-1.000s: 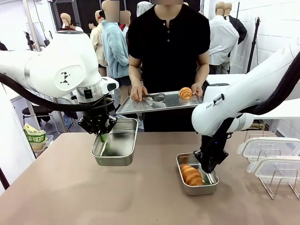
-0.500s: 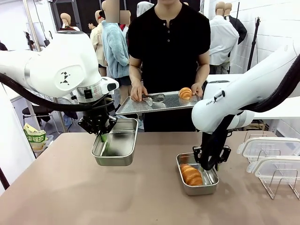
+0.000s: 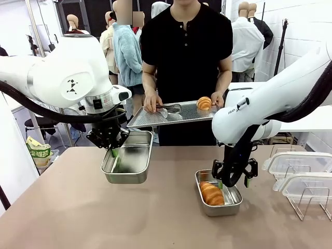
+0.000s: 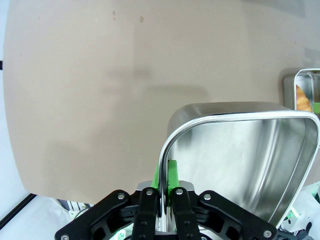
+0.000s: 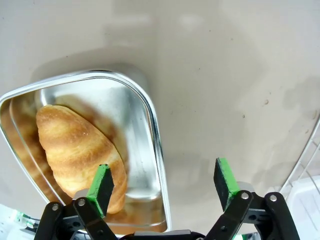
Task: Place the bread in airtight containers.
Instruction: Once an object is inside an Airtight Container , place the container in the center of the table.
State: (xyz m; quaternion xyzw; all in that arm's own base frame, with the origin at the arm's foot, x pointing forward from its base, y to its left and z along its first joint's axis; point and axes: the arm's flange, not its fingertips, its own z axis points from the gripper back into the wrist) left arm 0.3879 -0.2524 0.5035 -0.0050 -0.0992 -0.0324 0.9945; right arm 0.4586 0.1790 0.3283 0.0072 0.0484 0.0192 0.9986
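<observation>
Left gripper [image 3: 113, 150] pinches the empty pan [image 3: 132, 162] by its rim, tilted off the table; that thin hold may slip. Right gripper [image 3: 232, 182], fingers apart, straddles the second pan [image 3: 234, 200] wall beside the roll [image 3: 211, 193] inside. A sideways move could drag it.

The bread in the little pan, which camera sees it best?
The right wrist view: the bread is close and big, lying in its steel pan, stripes clear. The front view shows it small, near the open right gripper. The left wrist view catches just an orange sliver.
</observation>
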